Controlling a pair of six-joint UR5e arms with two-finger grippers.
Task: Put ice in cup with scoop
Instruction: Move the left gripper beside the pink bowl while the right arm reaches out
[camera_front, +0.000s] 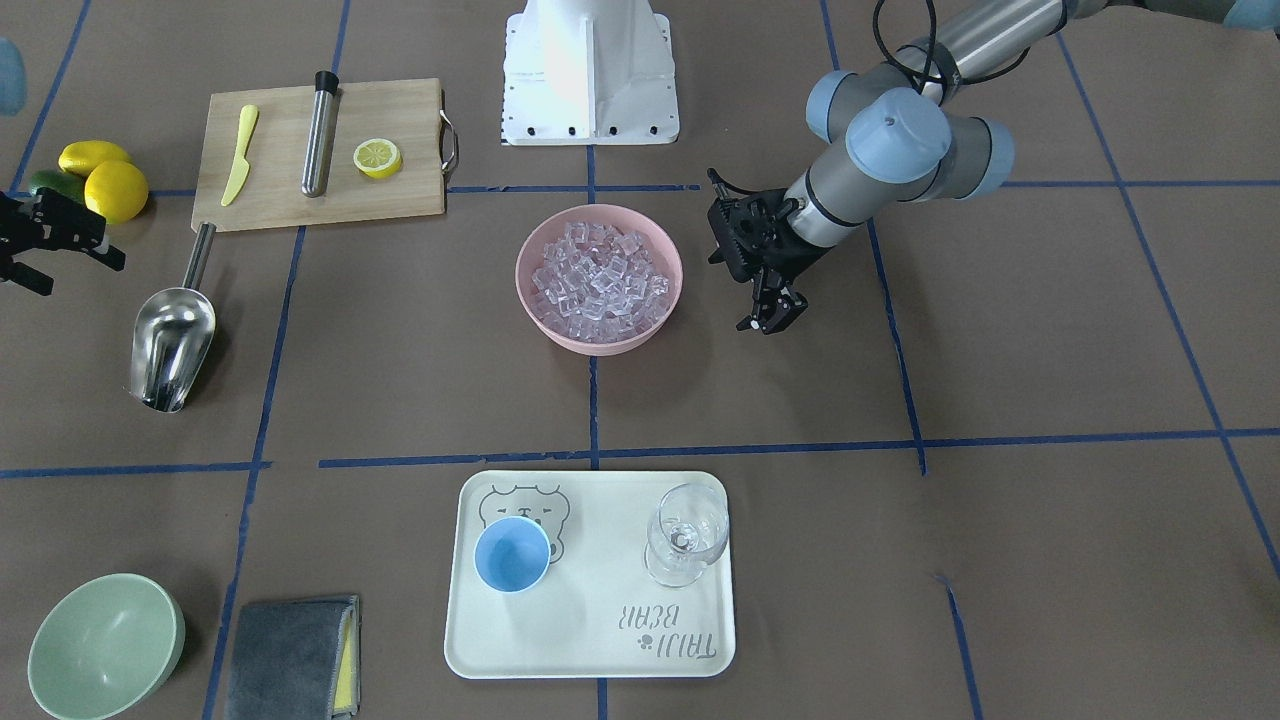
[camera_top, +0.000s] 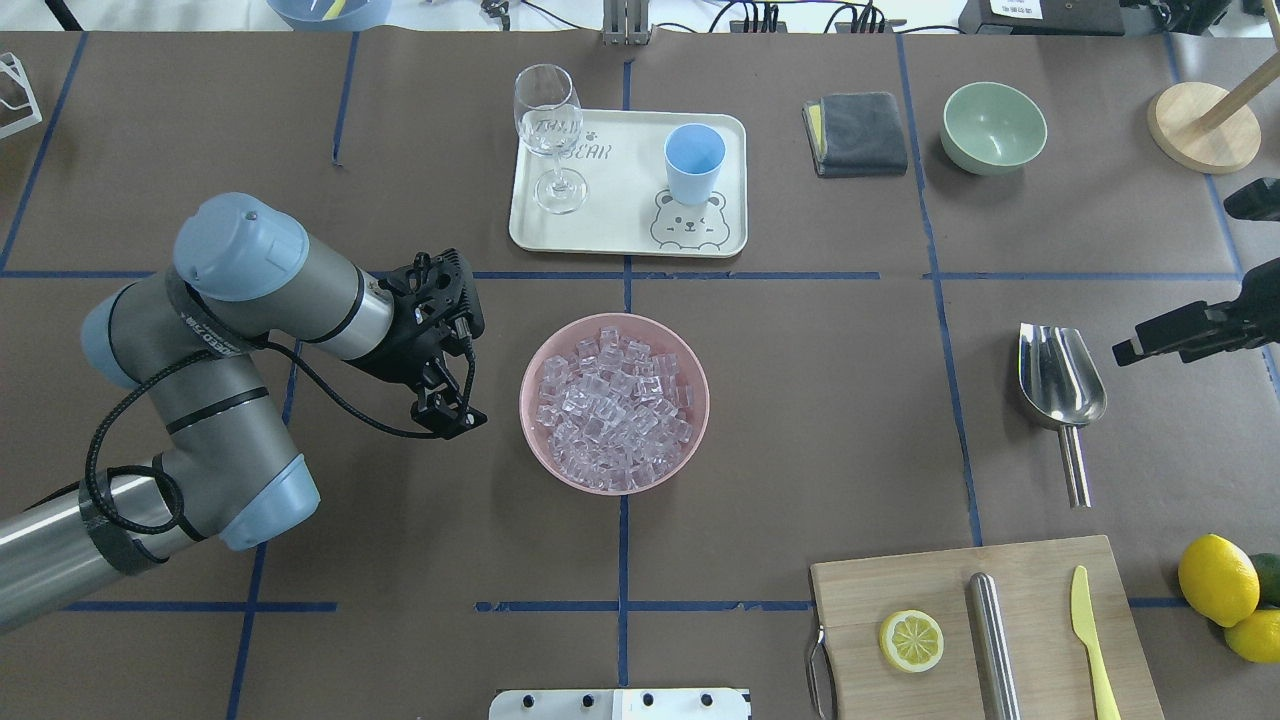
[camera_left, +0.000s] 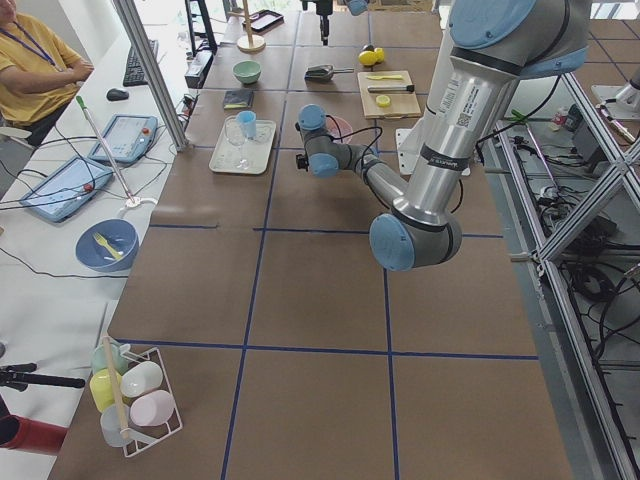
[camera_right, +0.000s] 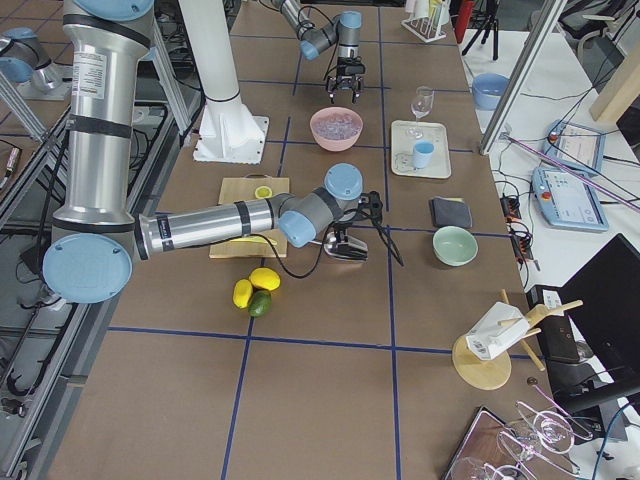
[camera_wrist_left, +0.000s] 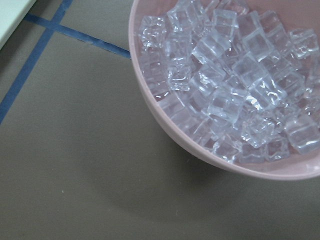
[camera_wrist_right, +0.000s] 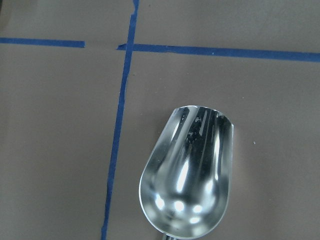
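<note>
Brown table (camera_front: 1000, 350); both jaws parted, empty

A wine glass (camera_top: 548, 130) stands on the far tray (camera_top: 620, 225), a grey cloth (camera_top: 860, 133) beside a green bowl (camera_top: 993, 126) far right, two lemons (camera_top: 1217, 578) and perhaps a lime (camera_top: 1268, 575) near right.
</note>
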